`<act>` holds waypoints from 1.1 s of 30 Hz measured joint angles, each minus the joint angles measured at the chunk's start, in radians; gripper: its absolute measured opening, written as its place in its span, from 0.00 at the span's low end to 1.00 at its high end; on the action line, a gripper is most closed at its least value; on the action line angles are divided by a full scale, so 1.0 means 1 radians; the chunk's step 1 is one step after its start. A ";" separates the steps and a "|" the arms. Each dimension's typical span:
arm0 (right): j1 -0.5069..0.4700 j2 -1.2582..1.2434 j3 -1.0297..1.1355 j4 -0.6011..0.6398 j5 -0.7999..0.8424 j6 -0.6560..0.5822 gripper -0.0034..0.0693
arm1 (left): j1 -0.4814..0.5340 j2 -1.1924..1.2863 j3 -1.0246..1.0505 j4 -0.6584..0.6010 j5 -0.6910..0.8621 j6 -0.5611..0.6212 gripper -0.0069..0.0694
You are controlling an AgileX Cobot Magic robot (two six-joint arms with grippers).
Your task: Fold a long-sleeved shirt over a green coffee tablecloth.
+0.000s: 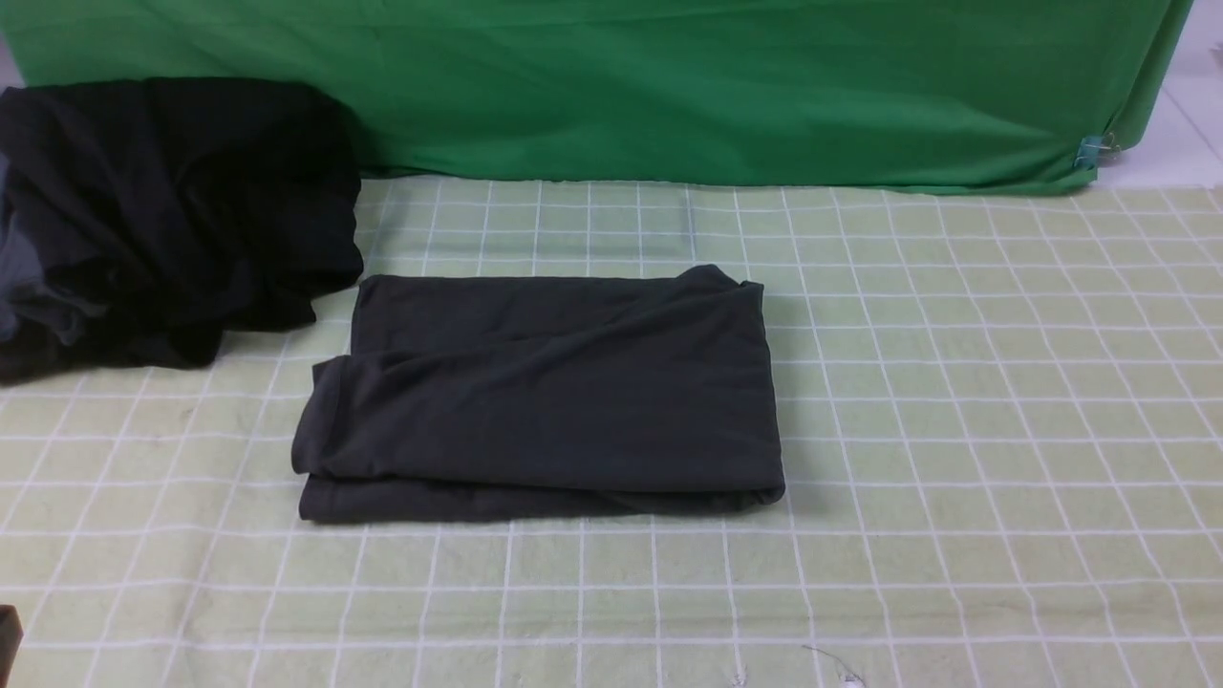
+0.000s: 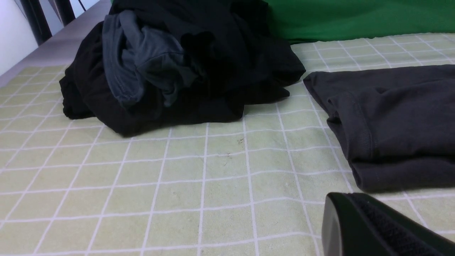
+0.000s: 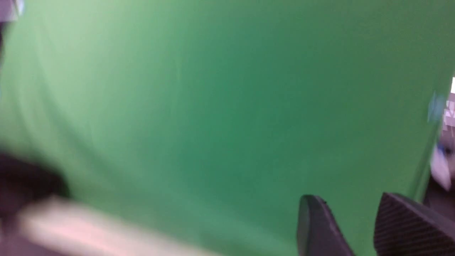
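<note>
The long-sleeved shirt lies folded into a charcoal-grey rectangle in the middle of the green coffee tablecloth, a pale cloth with a white grid. Neither arm reaches over it in the front view. In the left wrist view my left gripper is shut with nothing in it, raised over the tablecloth and well short of the folded shirt's near left corner. My right gripper is open and empty. It is lifted off the table and faces the green backdrop, in a blurred picture.
A blacker bundle of clothes with a grey part sits at the back left of the tablecloth. A plain bright green backdrop cloth hangs along the far edge, held by a clip at its right end.
</note>
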 joint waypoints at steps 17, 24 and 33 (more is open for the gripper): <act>-0.292 -0.301 0.401 -0.019 0.285 0.065 0.38 | 0.000 -0.001 0.000 -0.001 0.000 0.000 0.09; -0.296 -0.303 0.401 -0.025 0.285 0.100 0.38 | 0.000 -0.001 0.000 -0.001 0.000 -0.004 0.09; -0.296 -0.303 0.401 -0.089 0.285 0.175 0.38 | 0.000 -0.001 0.000 0.006 0.000 -0.007 0.09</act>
